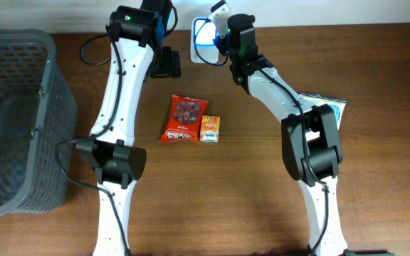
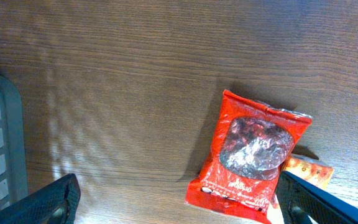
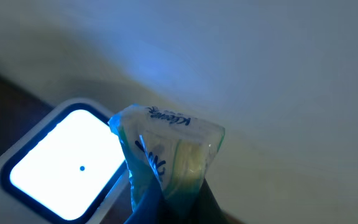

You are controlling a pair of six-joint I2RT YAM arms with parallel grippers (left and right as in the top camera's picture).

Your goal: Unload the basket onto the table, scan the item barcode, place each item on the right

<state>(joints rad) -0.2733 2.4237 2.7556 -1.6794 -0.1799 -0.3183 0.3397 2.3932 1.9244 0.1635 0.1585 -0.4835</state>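
our r gripper [image 3: 166, 208] is clamped on the tissue pack [image 3: 166, 146], holding it up just beside the lit scanner [image 3: 61, 155] at the far edge of the bench. l gripper [image 2: 185, 208] hangs empty, fingers wide apart, over the red snack bag [image 2: 253, 149] near mid-bench. to scan well we'd turn the pack's barcode side square to the glowing window, close w/o touching, and steady. we can't see the barcode here, so prob rotate slowly.

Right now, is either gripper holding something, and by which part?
The right gripper holds a Kleenex tissue pack by one end, beside the lit scanner. The left gripper is open and holds nothing.
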